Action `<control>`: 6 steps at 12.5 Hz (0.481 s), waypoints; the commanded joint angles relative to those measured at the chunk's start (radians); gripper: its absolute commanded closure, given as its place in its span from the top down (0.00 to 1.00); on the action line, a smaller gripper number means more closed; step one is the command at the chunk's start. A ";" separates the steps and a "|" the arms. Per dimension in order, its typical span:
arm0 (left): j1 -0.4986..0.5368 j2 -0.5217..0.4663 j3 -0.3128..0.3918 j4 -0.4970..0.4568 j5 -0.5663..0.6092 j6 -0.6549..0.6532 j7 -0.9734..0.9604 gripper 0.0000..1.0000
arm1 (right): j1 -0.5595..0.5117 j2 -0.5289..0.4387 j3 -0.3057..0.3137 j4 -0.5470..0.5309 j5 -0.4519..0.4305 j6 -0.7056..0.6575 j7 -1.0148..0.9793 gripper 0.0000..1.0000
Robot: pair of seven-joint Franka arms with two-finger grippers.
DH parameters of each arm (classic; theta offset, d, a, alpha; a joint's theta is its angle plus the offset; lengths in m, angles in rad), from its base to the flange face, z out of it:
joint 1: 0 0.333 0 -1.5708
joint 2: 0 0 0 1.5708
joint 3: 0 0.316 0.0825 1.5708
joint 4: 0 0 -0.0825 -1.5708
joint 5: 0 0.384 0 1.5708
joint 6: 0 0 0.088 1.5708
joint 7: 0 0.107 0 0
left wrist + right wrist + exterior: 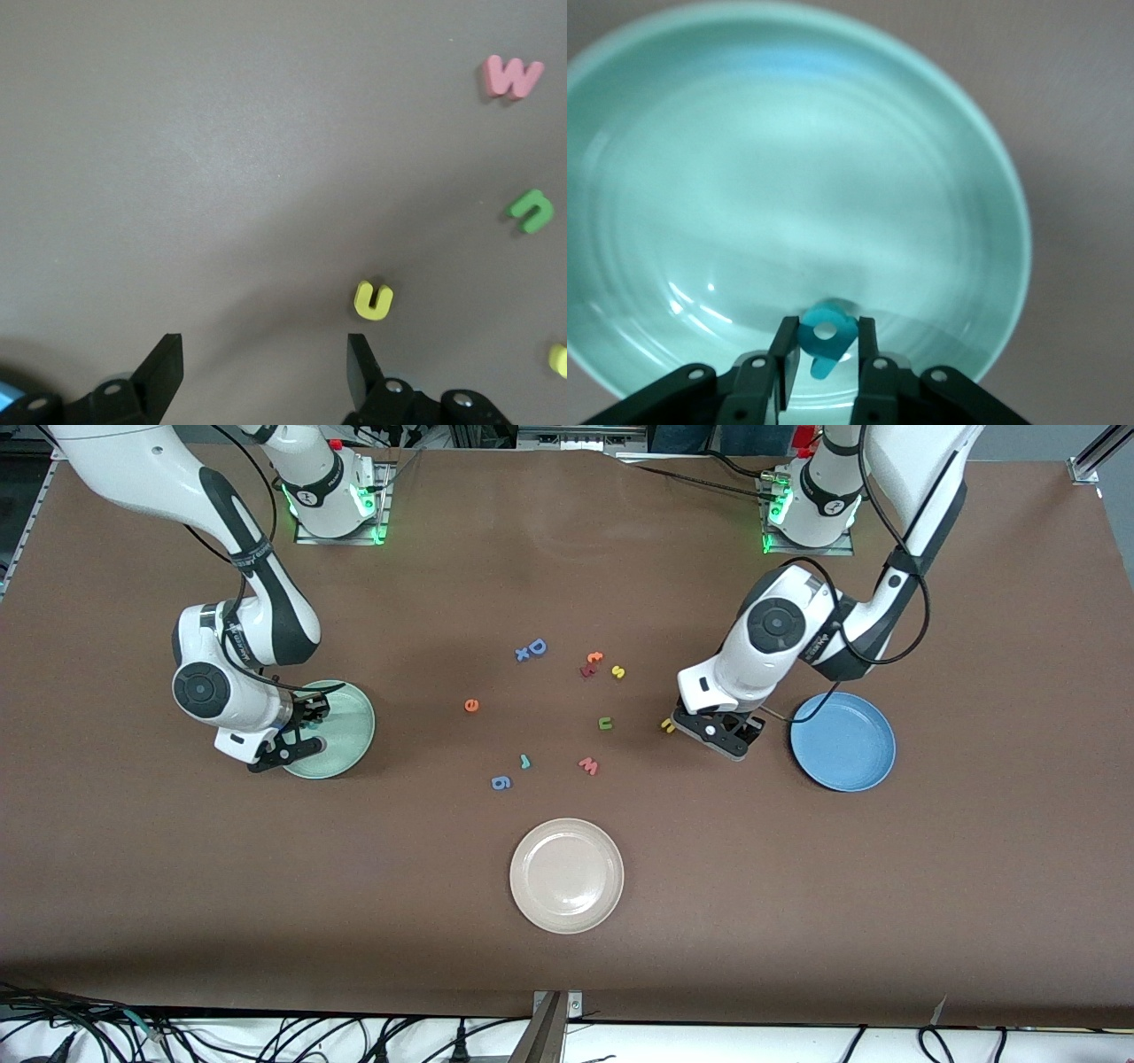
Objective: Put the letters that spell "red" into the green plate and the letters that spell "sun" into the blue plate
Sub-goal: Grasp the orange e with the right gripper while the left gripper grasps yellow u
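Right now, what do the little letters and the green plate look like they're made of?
The yellow "n" looks like matte foam: thick, soft-edged, no shine. The teal "d" in the right gripper looks alike. The green plate seems glossy plastic or melamine, judging by its glints; ceramic is possible.

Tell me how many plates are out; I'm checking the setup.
3. The green plate sits under the right gripper, the blue plate beside the left gripper, and the cream-white plate nearest the front camera.
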 commanded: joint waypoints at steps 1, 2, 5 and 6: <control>-0.072 0.050 0.015 0.039 0.136 -0.004 -0.213 0.83 | -0.018 -0.013 0.013 -0.020 0.023 0.014 -0.020 0.99; -0.084 0.079 0.017 0.055 0.176 -0.001 -0.218 0.83 | -0.018 -0.019 0.016 -0.013 0.021 0.011 -0.022 1.00; -0.143 0.126 0.109 0.046 0.192 0.106 -0.162 0.85 | -0.018 -0.060 0.086 0.038 0.035 -0.069 0.022 0.99; -0.148 0.134 0.120 0.045 0.192 0.123 -0.142 0.85 | -0.017 -0.068 0.131 0.081 0.059 -0.142 0.106 0.99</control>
